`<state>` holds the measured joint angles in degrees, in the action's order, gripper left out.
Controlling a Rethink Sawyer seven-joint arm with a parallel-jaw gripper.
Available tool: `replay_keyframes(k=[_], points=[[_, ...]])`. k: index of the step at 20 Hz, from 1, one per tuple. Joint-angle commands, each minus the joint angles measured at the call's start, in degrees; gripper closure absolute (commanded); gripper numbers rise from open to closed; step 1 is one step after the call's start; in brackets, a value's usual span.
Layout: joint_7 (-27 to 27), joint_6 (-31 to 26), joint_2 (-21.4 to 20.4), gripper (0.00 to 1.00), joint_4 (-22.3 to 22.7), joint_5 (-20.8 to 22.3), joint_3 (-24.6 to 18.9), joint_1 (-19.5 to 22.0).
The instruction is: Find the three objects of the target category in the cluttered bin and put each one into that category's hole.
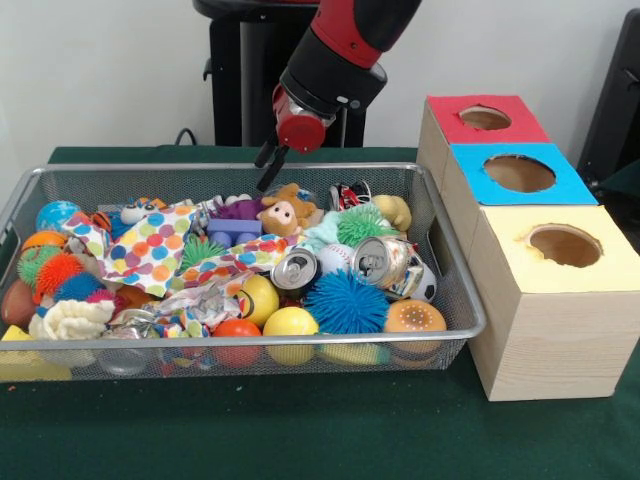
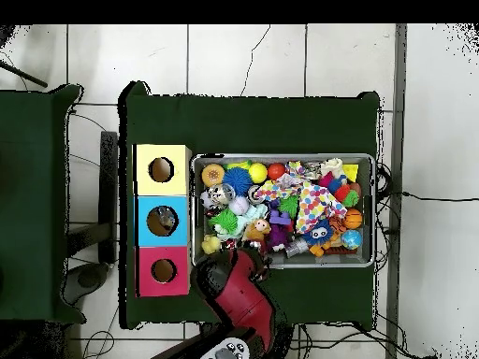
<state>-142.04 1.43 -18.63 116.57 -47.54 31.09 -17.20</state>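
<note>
The gripper (image 1: pixel 268 168) hangs over the far rim of the wire bin (image 1: pixel 455 290) with its dark fingers a little apart and holding nothing, as far as I can see. The red hole (image 1: pixel 485 118) and the yellow hole (image 1: pixel 565 245) look empty, but something may lie in the blue hole (image 2: pixel 163 221), so most of the sorting is probably left. Just below the gripper lies a brown plush toy (image 1: pixel 288 213), on its back with its head toward the camera; nearer the front a crushed can (image 1: pixel 295 269) points its top upward and toward the camera.
</note>
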Motion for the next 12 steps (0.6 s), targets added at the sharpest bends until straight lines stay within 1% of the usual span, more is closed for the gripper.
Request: replay_keyframes(k=[1, 4, 7, 9, 11, 12], points=[[-18.15, 4.06, -0.81, 0.00, 2.01, -3.83, -9.06, -0.09], [-19.43, 6.00, -0.88, 0.00, 2.77, -4.12, -10.38, 0.19], [-19.35, 7.54, -1.03, 0.00, 3.10, -3.84, -11.46, 0.89], [-17.72, 9.11, -0.88, 0.00, 2.61, -1.81, -12.35, 2.30], [-18.38, 11.27, -0.47, 0.00, 2.38, -1.02, -13.44, 3.27], [-18.90, 11.67, -0.32, 0.00, 2.49, -1.32, -13.81, 3.30]])
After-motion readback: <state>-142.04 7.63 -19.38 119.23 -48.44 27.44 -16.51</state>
